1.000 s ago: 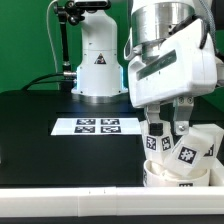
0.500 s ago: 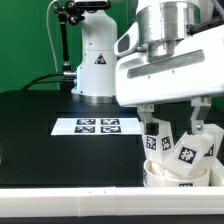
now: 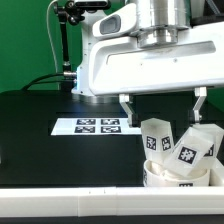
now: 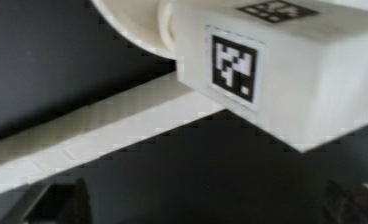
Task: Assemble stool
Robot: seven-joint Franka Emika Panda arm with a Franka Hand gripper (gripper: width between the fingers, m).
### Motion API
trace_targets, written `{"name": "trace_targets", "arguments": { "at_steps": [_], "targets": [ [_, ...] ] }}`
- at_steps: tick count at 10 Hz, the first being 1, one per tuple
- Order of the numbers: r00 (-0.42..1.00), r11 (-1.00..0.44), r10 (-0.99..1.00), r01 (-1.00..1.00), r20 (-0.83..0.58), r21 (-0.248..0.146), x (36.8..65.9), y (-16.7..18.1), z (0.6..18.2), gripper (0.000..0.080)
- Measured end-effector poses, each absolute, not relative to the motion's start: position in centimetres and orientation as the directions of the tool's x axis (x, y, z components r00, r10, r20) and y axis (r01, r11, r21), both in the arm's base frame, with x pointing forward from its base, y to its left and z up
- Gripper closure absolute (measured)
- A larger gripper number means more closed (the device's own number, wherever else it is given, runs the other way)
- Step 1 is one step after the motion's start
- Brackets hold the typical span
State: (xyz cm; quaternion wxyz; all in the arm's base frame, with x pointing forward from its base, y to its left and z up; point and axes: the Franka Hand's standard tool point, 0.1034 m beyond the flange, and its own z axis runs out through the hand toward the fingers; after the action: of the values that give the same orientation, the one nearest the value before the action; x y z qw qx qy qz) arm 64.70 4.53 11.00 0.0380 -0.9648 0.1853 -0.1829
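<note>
Black table (image 3: 40,130): marker board (image 3: 96,126), stool seat (image 3: 165,174), white bar (image 3: 60,195).

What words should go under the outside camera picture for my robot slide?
Open gripper hovers above three tagged white stool legs on the round seat, beside the marker board.

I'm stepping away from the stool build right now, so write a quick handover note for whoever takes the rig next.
Gripper: open, holding nothing, raised above the parts.
Seat: at the table's front edge on the exterior view's right, next to the long white bar.
Legs: three are in or on the seat, one upright nearer the marker board, another tilted beside it. The third leg is partly visible behind the tilted one.
Done: three legs are placed at the seat; whether they are fully seated cannot be told.
Left: check the fit of all three legs, finish the stool.
</note>
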Motion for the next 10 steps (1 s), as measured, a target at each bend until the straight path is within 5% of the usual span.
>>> {"name": "trace_targets", "arguments": {
  "at_steps": [4, 8, 10],
  "targets": [
    [0.883, -0.945, -0.326, -0.301, 0.339, -0.125, 64.7, 4.1, 11.3, 0.0150],
    [0.933, -0.924, -0.359, -0.352, 0.021, -0.150, 63.0, 4.7, 11.0, 0.0150],
    [0.937, -0.928, -0.348, -0.343, 0.012, -0.146, 63.5, 4.2, 11.1, 0.0150]
  ]
}}
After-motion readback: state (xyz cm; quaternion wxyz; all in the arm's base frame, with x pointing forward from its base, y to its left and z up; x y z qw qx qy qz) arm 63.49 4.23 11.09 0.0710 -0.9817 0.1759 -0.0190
